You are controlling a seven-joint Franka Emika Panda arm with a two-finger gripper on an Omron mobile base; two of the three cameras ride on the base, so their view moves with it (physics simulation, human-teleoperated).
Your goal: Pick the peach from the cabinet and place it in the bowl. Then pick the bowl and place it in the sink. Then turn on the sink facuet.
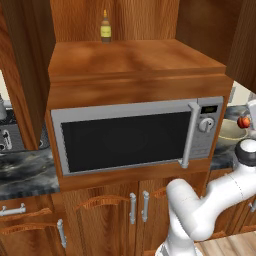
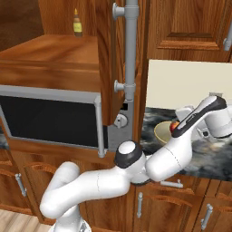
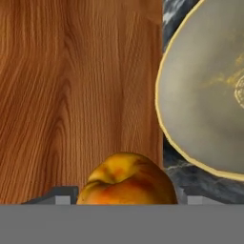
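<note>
My gripper [image 3: 126, 198] is shut on the peach [image 3: 126, 180], an orange-yellow fruit with a reddish blush that sits between the two dark fingertips. In the hand view the pale yellow bowl [image 3: 209, 90] lies ahead and to the right on the dark marble counter, and the peach is just outside its rim. From the base cameras the peach [image 2: 174, 125] [image 1: 243, 121] hangs in the gripper [image 2: 176, 127] close over the bowl [image 2: 161, 132] [image 1: 230, 134]. The cabinet shelf [image 1: 135, 57] [image 2: 50, 52] lies up and to the left. The sink faucet is out of view.
A brown bottle [image 1: 105, 27] stands at the back of the cabinet shelf. Below the shelf sits a silver microwave [image 1: 130, 137], and its wooden side wall [image 3: 81, 95] is close beside the gripper. An open cabinet door with a long grey handle [image 2: 130, 50] stands between shelf and bowl.
</note>
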